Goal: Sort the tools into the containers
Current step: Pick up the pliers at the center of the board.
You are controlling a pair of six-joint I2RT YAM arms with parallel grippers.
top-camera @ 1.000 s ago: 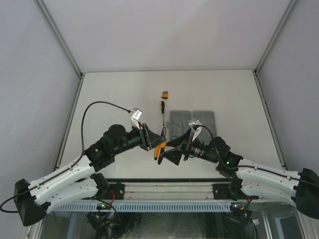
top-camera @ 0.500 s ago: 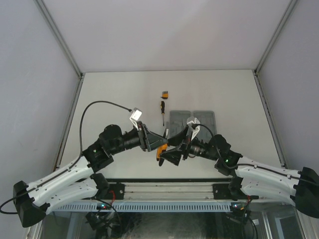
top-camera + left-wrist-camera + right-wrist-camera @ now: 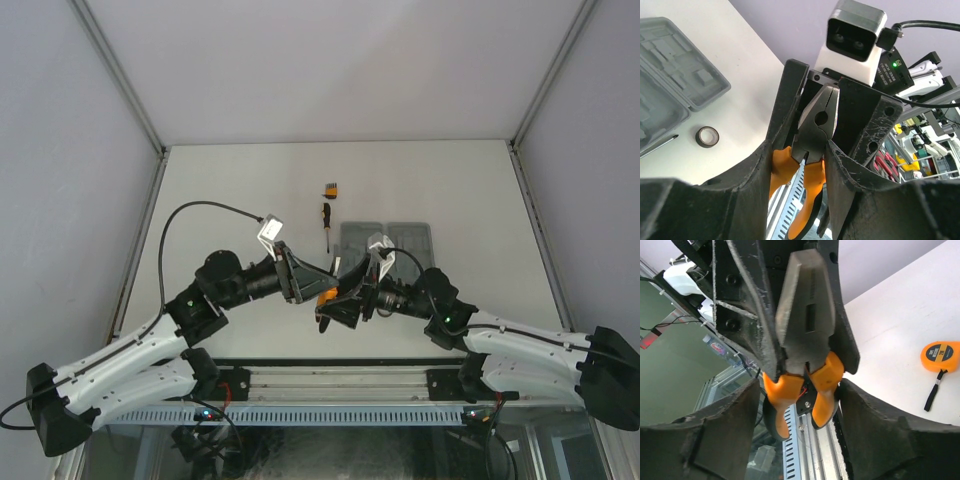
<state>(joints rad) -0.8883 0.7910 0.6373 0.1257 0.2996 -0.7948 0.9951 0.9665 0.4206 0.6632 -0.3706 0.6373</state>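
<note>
Orange-handled pliers [image 3: 324, 296] hang in the air between the two arms, above the table's near edge. My left gripper [image 3: 800, 150] is shut on them near the pivot, the grey head [image 3: 816, 122] pointing up and away. My right gripper [image 3: 799, 390] faces it, open, one finger on each side of the orange handles [image 3: 825, 382], with small gaps showing. The grey tool case [image 3: 386, 241] lies open behind. A screwdriver [image 3: 324, 220] and a tiny orange-black block [image 3: 331, 188] lie left of it. An orange tape measure [image 3: 940, 355] and a black ring [image 3: 707, 136] rest on the table.
The two grippers [image 3: 330, 288] nearly touch each other in mid-air. The metal rail [image 3: 330, 380] holding the arm bases runs just below them. Grey walls close in the white table [image 3: 230, 200] at the back and sides.
My right gripper has moved left onto the pliers and its fingers have narrowed around the handles. The left gripper has risen slightly, still holding the pliers.
</note>
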